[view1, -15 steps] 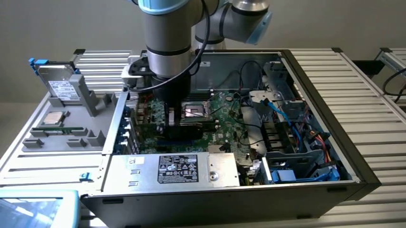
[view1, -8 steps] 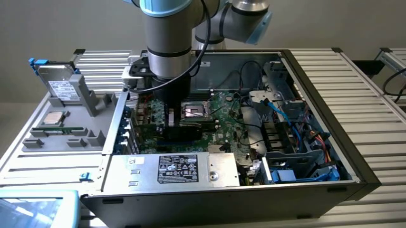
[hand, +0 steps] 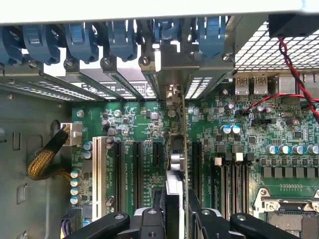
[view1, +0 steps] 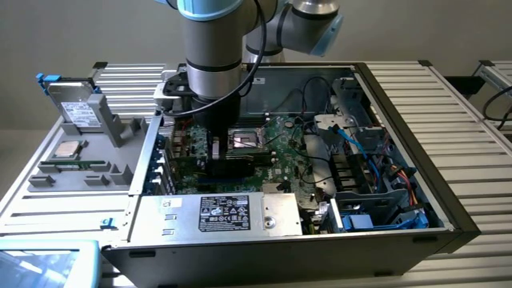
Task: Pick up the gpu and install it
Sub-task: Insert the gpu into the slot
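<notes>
At the lower left of the exterior view sits a blue-rimmed object (view1: 40, 258). Just to the right of it is the front wall of the open case (view1: 320, 255), which lies on a slatted tabletop (view1: 472, 120). Inside, nearest that wall, is the power supply (view1: 232, 213) with its printed label. Toward the exterior view's right, blue cables (view1: 360, 141) run over the drive bays. Beyond the power supply lies the green mainboard (view1: 284, 141). The arm (view1: 212, 54) comes straight down onto it from the top centre of the frame, with the tool (view1: 214, 150) low over the slots beside the CPU socket (view1: 244, 141).

In the wrist view the tool (hand: 174, 219) is clamped on the gpu (hand: 175, 169). Its black fingers (hand: 149, 221) press on either face of the card, which stands on edge and is seen edge-on. The card sits between the black slots (hand: 135, 169) and the memory slots (hand: 229, 179). Its silver bracket (hand: 172, 94) reaches the rear opening next to the blue latches (hand: 122, 37). Whether the card's edge is seated in a slot is hard to tell from here. A red wire (hand: 294, 64) crosses the board near the rear ports.

Farther off, at the exterior view's left, a grey tray (view1: 80, 171) holds a chip (view1: 68, 150). Behind the chip stands an upright drive (view1: 76, 111).
</notes>
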Controlling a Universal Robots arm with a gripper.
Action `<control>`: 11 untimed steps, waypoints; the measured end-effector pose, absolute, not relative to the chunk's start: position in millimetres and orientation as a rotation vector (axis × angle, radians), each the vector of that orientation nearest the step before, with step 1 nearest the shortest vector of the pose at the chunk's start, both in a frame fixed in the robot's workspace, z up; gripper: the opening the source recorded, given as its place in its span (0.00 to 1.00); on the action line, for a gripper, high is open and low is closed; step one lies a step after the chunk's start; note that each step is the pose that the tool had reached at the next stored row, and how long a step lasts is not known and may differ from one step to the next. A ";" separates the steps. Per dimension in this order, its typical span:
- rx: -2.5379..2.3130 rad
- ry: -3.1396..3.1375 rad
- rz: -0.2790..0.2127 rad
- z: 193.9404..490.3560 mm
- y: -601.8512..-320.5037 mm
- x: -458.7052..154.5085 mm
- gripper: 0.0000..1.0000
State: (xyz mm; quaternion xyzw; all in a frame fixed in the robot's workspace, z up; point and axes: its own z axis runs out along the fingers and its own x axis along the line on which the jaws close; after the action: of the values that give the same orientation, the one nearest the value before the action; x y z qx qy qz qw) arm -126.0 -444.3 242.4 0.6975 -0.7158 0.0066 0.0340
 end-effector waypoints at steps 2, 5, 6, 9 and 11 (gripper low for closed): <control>2.145 -2.201 0.020 242.3 -444.3 -126.0 0.28; 2.145 -2.201 0.018 242.4 -444.2 -126.1 0.28; 2.144 -2.201 0.018 242.4 -444.4 -126.0 0.28; 2.144 -2.201 0.018 242.3 -444.6 -125.6 0.28; 2.144 -2.201 0.018 242.3 -444.7 -125.6 0.28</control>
State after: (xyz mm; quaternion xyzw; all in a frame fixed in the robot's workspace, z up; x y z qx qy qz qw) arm -125.6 -444.7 242.3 0.6974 -0.7159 0.0057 0.0342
